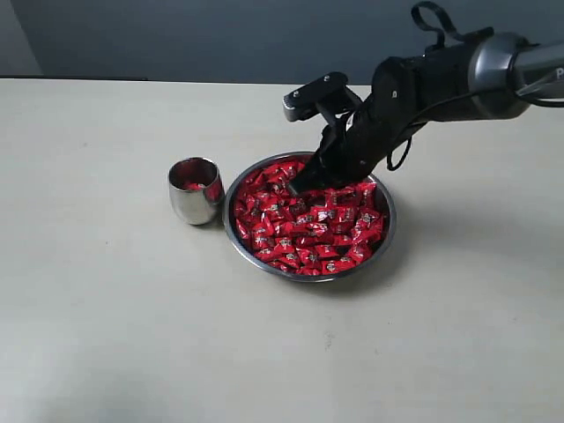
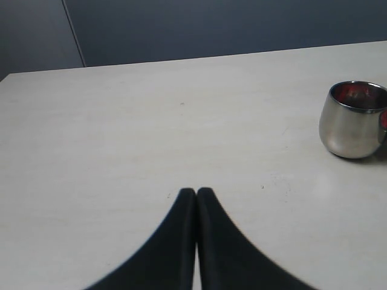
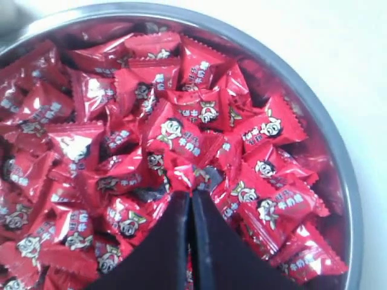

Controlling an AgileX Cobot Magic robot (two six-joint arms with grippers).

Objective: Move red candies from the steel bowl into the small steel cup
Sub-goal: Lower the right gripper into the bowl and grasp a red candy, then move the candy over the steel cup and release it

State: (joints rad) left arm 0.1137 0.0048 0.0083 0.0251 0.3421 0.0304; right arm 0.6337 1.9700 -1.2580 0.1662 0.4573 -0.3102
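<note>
**Right claw just above the candy pile, closed**

My right claw (image 3: 190, 194) has its tips just above the red candies (image 1: 308, 225), in the part of the steel bowl (image 1: 389, 231) that lies farthest from the exterior camera. Its 2 fingers meet with hardly a seam between them. A wrapper sits right at the tips, but I cannot tell whether it is pinched or only lies beneath. The arm comes in from the right of the exterior view and slants down and leftward toward the bowl.

The candies fill the bowl almost to its rim. They are small pillow-shaped packets and share no heading: their long axes point every way, some flat with the printed face up, others tipped on edge against their neighbours.

The bowl sits flat on the worktop (image 1: 106, 308), mouth up. The small steel cup (image 1: 194, 201) stands upright just beside the bowl on its left in the exterior view, long axis vertical, mouth open upward. I cannot tell if the 2 touch. Red shows inside the cup.

My left claw (image 2: 196, 193) appears only in its own wrist view, fingers pressed together with nothing between them, pointing across bare worktop, the cup well off to one side.
</note>
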